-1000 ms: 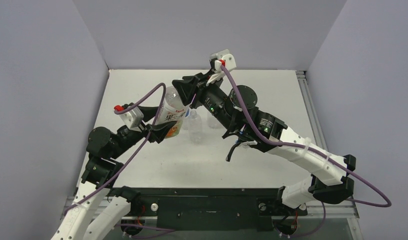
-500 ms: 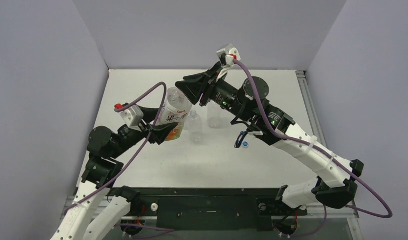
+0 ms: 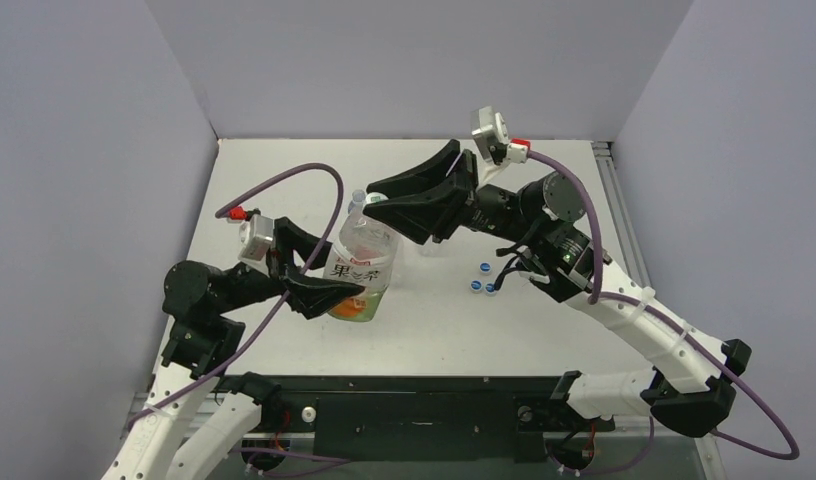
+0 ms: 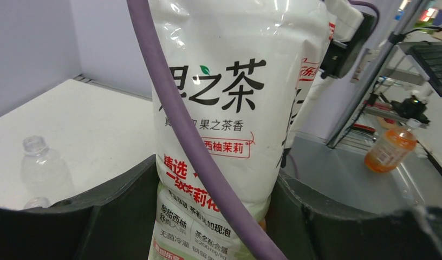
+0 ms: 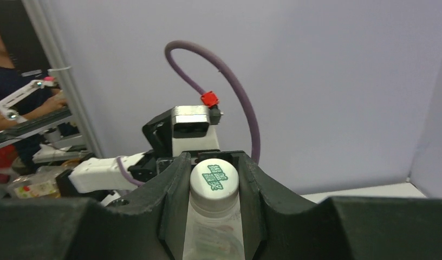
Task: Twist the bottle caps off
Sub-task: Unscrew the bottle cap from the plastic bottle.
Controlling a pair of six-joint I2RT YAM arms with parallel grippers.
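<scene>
Last cap, apparently: clamped on white cap (image 5: 214, 180) with right gripper (image 3: 382, 200), pinching bottle (image 3: 362, 268) at label with left gripper (image 3: 346, 283), left of table (image 3: 274, 180) centre. Next: twist off, drop by blue caps (image 3: 481, 269)

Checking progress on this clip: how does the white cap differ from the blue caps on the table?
The white cap sits on the labelled bottle, clamped in the right gripper; the blue caps lie loose on the table, off any bottle. The white cap carries green print; the blue caps look blue with white rims. All are small round screw caps.
</scene>
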